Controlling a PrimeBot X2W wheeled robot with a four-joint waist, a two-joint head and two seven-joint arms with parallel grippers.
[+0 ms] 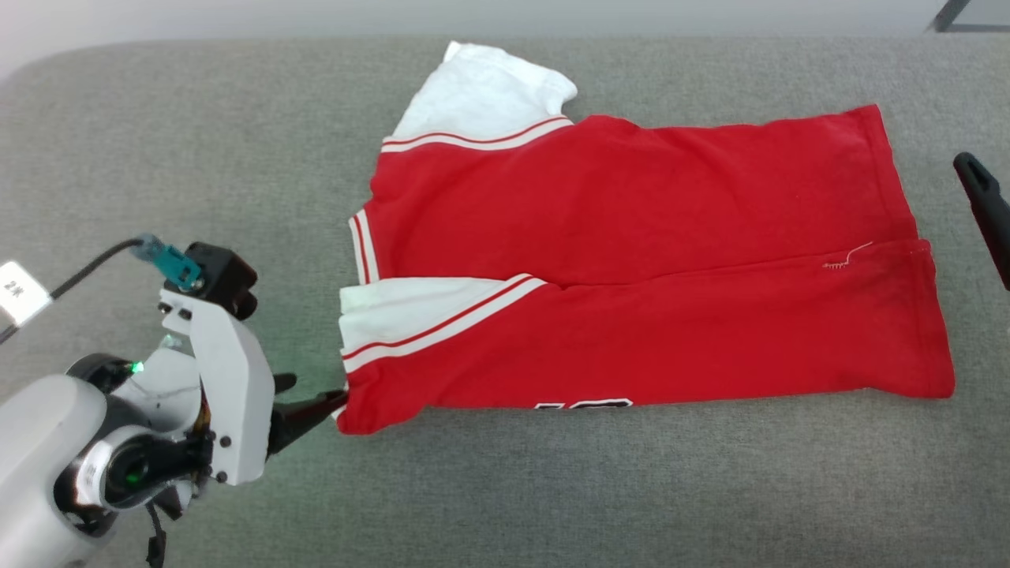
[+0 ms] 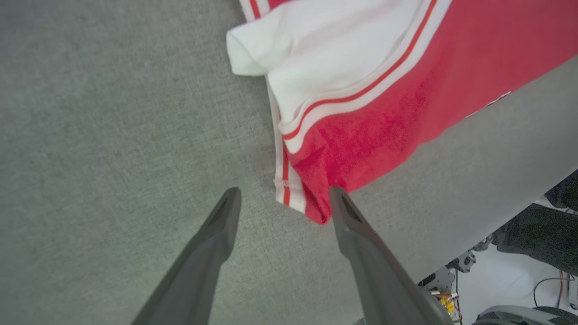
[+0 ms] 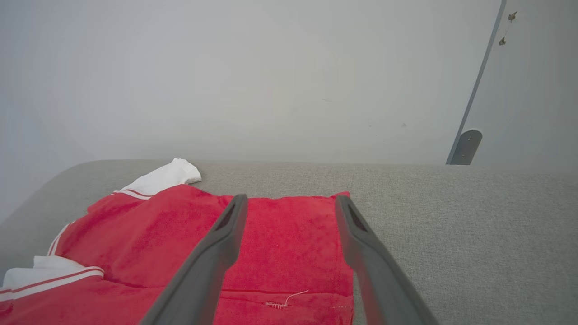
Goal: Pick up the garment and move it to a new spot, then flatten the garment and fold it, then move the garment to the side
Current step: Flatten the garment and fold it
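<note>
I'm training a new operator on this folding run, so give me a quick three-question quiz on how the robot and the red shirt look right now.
1. True or false: the garment hangs in the air from the left jaws.
2. Which part of the garment lies closest to the left jaws? A) a red corner with striped trim; B) the far white sleeve; C) the hem with the loose thread.
3. In one word, how do both arms' jaws stand?
Key: 1 false, it lies on the grey surface; 2 A; 3 open.
</note>
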